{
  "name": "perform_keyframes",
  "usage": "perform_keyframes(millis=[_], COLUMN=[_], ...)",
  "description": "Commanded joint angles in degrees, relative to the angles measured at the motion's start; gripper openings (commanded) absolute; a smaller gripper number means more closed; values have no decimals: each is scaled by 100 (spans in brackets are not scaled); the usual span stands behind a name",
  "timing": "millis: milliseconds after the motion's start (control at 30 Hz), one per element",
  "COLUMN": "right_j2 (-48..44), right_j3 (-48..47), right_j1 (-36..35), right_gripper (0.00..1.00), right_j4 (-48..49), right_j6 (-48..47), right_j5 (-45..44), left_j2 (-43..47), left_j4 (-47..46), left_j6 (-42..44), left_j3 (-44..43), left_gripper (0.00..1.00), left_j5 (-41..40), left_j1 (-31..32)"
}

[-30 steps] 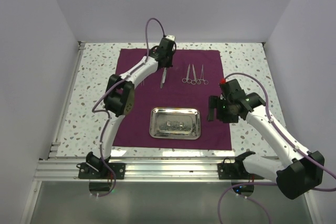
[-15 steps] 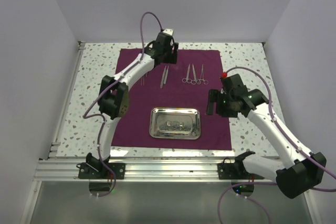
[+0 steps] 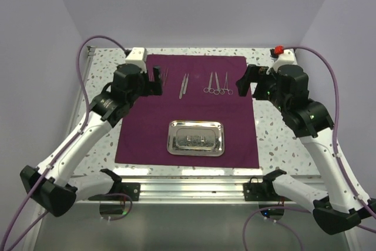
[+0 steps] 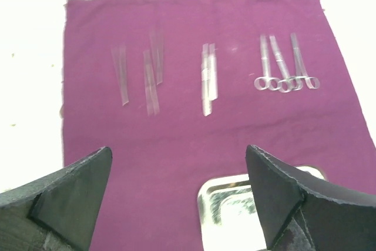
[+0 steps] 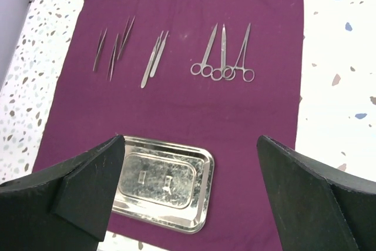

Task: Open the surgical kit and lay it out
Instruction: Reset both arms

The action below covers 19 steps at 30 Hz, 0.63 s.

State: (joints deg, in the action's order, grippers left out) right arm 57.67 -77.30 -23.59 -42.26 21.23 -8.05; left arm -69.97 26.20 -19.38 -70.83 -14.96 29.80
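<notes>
While the tray [image 5: 201, 187] sits on cloth [image 5: 258, 123], 3 forceps [image 5: 223, 63] apparently touch.

The top camera looks down from behind the arms. Wrist cameras look past the left hand [image 4: 179, 163] and right hand [image 5: 191, 145]; all share the cloth [image 3: 147, 139] and tray [image 3: 195, 123] ahead.

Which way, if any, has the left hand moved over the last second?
Yes. The left hand pulled leftward, off the central tweezers toward the purple cloth's left edge.

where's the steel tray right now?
Top view: the steel tray lies on the near-centre part of the maroon cloth, nearer the robot than the tweezers and forceps, touching neither.
</notes>
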Motion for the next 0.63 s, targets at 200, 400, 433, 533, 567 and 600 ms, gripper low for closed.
perform_keyframes(millis=[200, 400, 433, 533, 567, 600], right_j2=[-124, -317, -344, -344, -344, -370], right_j3=[31, 39, 39, 66, 48, 48], right_j1=[-22, -14, -14, -31, -31, -40], right_gripper=[99, 98, 99, 98, 98, 98], right_j4=[157, 60, 34, -1, -36, -71], right_j6=[-260, -269, -269, -313, -330, -339], right_j5=[-196, -162, -135, -179, -231, -258], left_j2=[942, 933, 924, 915, 915, 889], left_j4=[544, 510, 501, 544, 536, 527], left_j6=[-330, -435, -453, -567, -559, -471], left_j3=[763, 737, 720, 702, 711, 719], left_gripper=[100, 100, 100, 100, 100, 100], left_j5=[-1000, -1281, -1429, -1859, -1931, -2001], left_j1=[8, 8, 8, 8, 8, 8])
